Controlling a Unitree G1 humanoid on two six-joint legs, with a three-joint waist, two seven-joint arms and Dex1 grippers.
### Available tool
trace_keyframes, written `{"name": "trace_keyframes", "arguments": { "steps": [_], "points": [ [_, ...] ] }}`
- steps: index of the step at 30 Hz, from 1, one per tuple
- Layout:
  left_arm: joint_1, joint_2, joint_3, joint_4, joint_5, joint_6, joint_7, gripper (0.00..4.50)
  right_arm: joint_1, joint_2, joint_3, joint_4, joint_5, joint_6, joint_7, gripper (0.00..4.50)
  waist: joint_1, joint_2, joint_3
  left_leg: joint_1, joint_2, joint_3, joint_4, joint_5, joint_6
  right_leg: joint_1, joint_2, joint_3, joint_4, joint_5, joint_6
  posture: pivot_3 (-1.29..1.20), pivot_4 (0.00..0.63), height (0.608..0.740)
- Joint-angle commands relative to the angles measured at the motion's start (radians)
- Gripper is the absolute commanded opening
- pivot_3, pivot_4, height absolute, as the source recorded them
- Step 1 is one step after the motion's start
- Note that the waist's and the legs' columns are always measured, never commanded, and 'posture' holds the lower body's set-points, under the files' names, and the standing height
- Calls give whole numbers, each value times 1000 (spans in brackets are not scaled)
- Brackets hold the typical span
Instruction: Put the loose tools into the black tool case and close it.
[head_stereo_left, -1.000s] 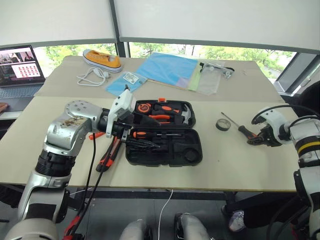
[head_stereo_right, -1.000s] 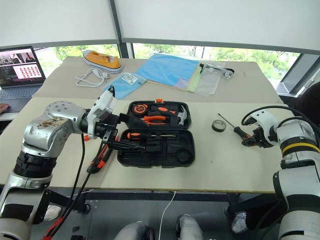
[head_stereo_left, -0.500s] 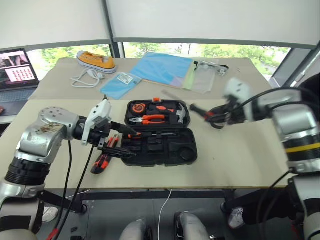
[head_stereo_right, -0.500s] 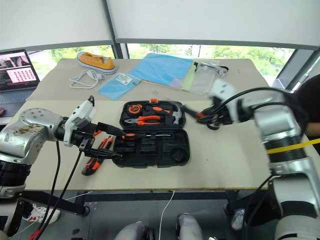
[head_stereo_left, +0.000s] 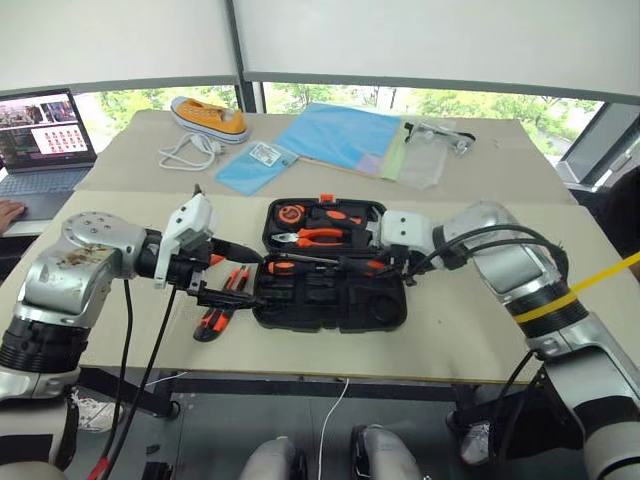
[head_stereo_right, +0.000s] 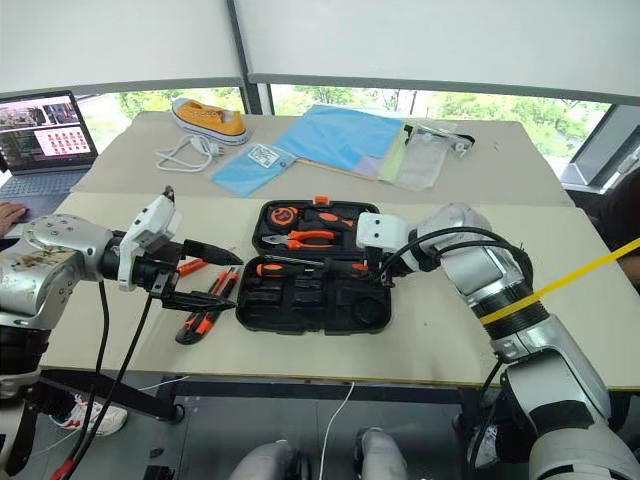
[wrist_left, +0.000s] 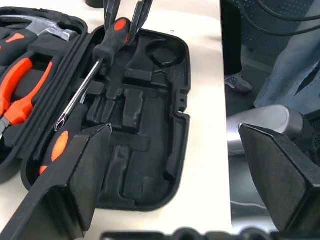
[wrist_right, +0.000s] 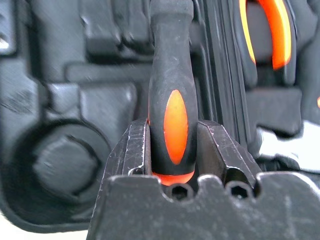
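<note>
Now right hand grips orange-and-black-handled screwdriver over open black plastic case; left hand wide, empty, beside case's left edge.

1. Two pale beige rectangular tabletops are standing end to end.
2. White roller blinds are covering the far windows, daylight and green foliage showing beneath.
3. Grey floor is lying below the near edge.

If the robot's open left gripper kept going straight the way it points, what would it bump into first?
Probably the black tool case. The open left gripper looks along its fingers right at the case's moulded half, beside the screwdriver that the right gripper holds. Depth is hard to judge.
</note>
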Motion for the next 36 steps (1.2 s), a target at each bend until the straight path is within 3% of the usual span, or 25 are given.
{"name": "trace_keyframes", "arguments": {
  "steps": [1,12,14,22,29,32,36],
  "points": [
    [-26,1,24,-17,-13,-15,9,4361,-13,-9,-4,7,-42,-85,-15,969,-5,0,0,0,0,0,0,0,0,0,0,0,0,-1,1,0,150,718],
    [-58,-26,-12,21,15,-50,3,4361,4,6,-9,-5,-71,-112,-16,969,-6,0,0,1,1,0,0,0,0,0,0,0,0,-2,2,0,150,718],
    [-59,-29,-18,30,22,-62,2,4361,8,9,-12,-15,-69,-104,-14,1976,-5,0,0,1,1,0,0,0,0,0,0,0,0,-2,2,0,150,718],
    [-96,-48,-28,104,59,-103,17,4361,18,14,-44,-77,-45,-50,-11,4480,-5,0,0,1,1,0,0,0,0,0,0,0,1,-2,1,0,150,718],
    [-110,-65,-31,116,69,-109,23,4361,5,60,-81,-72,-3,44,-18,4480,-5,0,0,1,2,1,0,0,0,0,0,0,1,-1,-1,0,150,718],
    [-116,-70,-30,119,73,-109,24,4361,4,68,-70,-28,-11,44,-22,3761,-4,0,0,1,2,1,0,0,0,0,0,0,1,0,-2,0,150,718],
    [-119,-73,-26,117,76,-105,22,4361,15,56,-53,-7,-17,55,9,2370,-4,0,0,1,1,1,0,0,0,0,1,0,1,0,-2,0,150,718]
  ]
}}
